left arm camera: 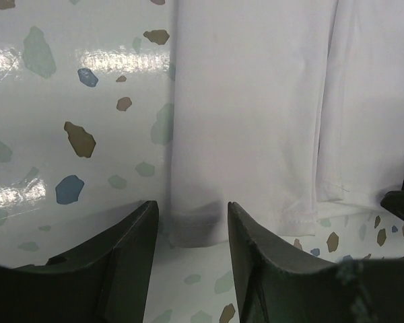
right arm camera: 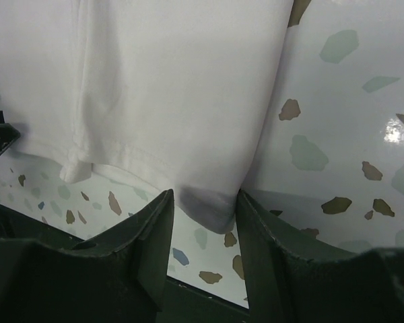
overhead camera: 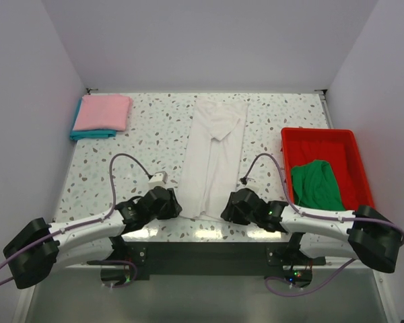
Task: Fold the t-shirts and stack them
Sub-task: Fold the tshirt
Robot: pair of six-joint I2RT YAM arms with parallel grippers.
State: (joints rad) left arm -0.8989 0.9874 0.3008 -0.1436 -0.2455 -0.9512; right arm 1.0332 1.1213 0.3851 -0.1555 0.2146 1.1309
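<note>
The white t-shirt [overhead camera: 212, 148] lies as a long narrow strip down the middle of the table, hem toward me. My left gripper [overhead camera: 176, 208] is low at the hem's left corner. In the left wrist view my left gripper [left arm camera: 192, 208] is open, with that corner of the white t-shirt [left arm camera: 249, 101] between its fingertips. My right gripper [overhead camera: 224, 212] is at the hem's right corner. In the right wrist view my right gripper [right arm camera: 205, 198] is open around the corner of the white t-shirt [right arm camera: 155, 81]. The pink t-shirt [overhead camera: 104, 111] lies folded on the teal t-shirt [overhead camera: 87, 133] at the back left. The green t-shirt [overhead camera: 316, 185] sits crumpled in the tray.
A red plastic tray [overhead camera: 320, 132] stands at the right side of the speckled table [overhead camera: 148, 128]. A small white cable part [overhead camera: 158, 178] hangs above the left arm. Walls close in on the left, back and right. The table's near edge runs just under both grippers.
</note>
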